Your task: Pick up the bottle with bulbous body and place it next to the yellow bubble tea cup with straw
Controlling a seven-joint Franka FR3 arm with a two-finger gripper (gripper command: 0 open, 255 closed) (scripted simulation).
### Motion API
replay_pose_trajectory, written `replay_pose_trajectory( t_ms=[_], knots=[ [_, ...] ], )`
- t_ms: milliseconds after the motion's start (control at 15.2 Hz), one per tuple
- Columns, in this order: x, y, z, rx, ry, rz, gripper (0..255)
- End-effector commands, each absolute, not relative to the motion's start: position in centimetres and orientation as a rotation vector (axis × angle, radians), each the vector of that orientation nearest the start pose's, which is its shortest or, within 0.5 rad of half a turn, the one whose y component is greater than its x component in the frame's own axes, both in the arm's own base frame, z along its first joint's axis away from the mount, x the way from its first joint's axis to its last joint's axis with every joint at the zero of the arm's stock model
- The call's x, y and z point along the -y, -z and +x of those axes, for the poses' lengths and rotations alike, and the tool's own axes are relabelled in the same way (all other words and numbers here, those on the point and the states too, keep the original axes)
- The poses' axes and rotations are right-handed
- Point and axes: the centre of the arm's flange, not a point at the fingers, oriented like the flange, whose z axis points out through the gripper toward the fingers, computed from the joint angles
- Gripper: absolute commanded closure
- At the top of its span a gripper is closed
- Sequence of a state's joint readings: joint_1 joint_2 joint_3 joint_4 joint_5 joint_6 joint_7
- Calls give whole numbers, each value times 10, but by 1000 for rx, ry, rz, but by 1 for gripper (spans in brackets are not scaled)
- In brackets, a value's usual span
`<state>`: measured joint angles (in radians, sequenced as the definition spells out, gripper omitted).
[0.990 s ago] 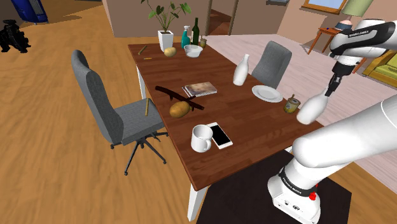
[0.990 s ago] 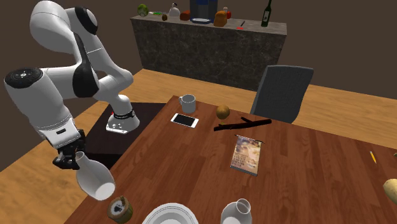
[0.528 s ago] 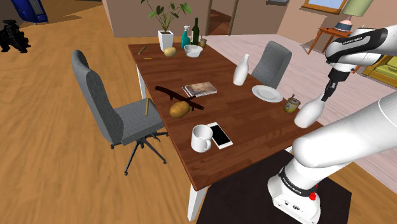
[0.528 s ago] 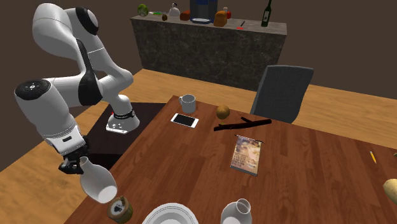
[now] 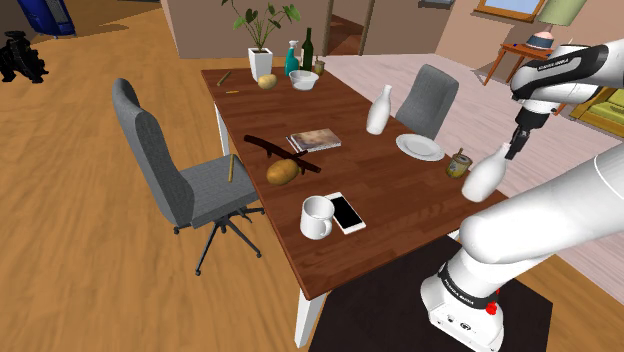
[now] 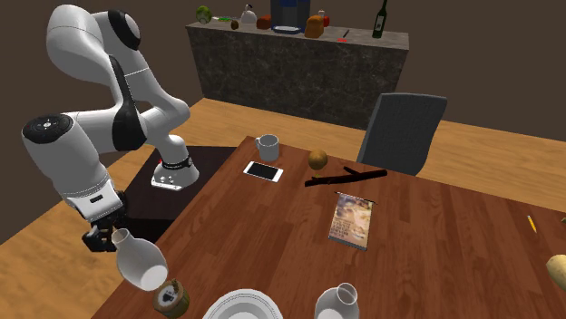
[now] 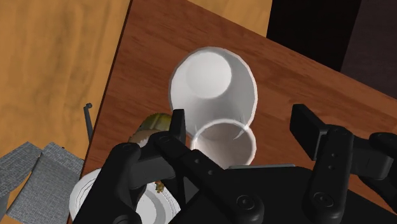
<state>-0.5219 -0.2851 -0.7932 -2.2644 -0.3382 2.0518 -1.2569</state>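
The white bottle with the bulbous body (image 5: 482, 176) (image 6: 141, 265) leans tilted at the corner of the brown table (image 5: 390, 195), close beside the yellowish bubble tea cup with a straw (image 5: 458, 163) (image 6: 170, 296). My black gripper (image 5: 513, 147) (image 6: 106, 238) sits at the bottle's neck. In the wrist view the gripper (image 7: 240, 127) is open: its fingers (image 7: 177, 126) stand apart around the bottle's mouth (image 7: 222, 143), and the far finger is clear of it. Past the near finger peeks the cup (image 7: 153, 122).
A white plate (image 5: 419, 146) (image 6: 245, 306) lies just beyond the cup, with a second white bottle (image 5: 378, 110) behind it. A mug (image 5: 317, 216), phone (image 5: 347, 212), potato (image 5: 283, 171) and book (image 5: 313, 139) sit mid-table. Grey chairs (image 5: 165, 170) flank it. The table's edge runs right by the bottle.
The gripper carried the bottle down and closer to the cup, then its fingers spread apart from the bottle's neck.
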Motion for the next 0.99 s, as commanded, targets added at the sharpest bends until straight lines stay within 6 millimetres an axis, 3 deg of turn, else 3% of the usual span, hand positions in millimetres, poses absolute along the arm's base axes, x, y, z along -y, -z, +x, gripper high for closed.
replay_pose_trajectory(
  t_ms=[0, 198, 462, 924],
  knots=[
    [476, -440, 93, 190, -145, -3167, 0],
    [476, -440, 93, 190, -145, -3167, 0],
    [474, -490, 98, 190, -145, -3167, 0],
    [474, -490, 98, 190, -145, -3167, 0]
  ],
)
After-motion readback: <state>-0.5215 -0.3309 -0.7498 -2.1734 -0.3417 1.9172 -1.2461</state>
